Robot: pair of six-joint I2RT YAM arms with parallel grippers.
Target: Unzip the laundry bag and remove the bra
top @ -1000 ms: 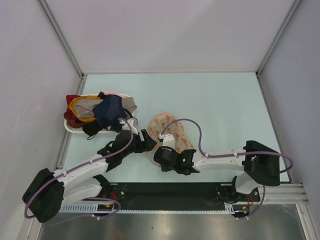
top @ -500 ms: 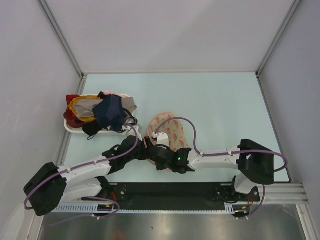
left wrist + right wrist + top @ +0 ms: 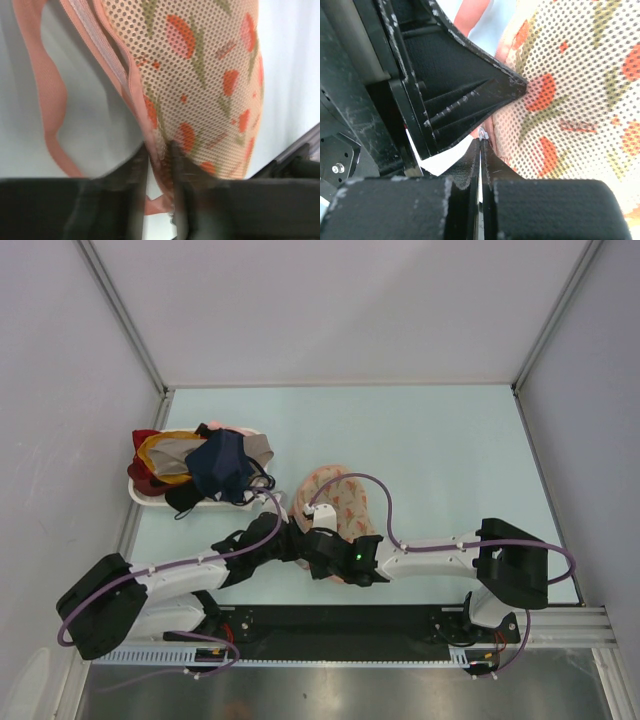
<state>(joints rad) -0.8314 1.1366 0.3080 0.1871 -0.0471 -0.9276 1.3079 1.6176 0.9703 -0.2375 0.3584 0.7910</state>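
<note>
We see the laundry bag (image 3: 345,502) lying flat on the pale table (image 3: 440,450), a little left of centre and just in front of the two arms, which meet at its near left edge. The left pincer (image 3: 298,540) reaches in from the left. In its wrist view its two dark fingers (image 3: 132,172) stand only a slim gap apart, with the bag's pink rim caught between them, so it has hold of the bag at the edge. The mesh with its red-orange motifs rises above that grip, and a loose pink band (image 3: 54,100) lies on the table beside it. The right pincer (image 3: 315,540) comes from the right, just beside the left one. Its fingers (image 3: 470,165) are pressed tight together against the bag's edge. A tiny silvery bit shows at their tips, too small for us to tell whether it is pinched. Well apart at the far left sits a white tray (image 3: 140,495) heaped with navy, red and yellow garments (image 3: 205,465).
</note>
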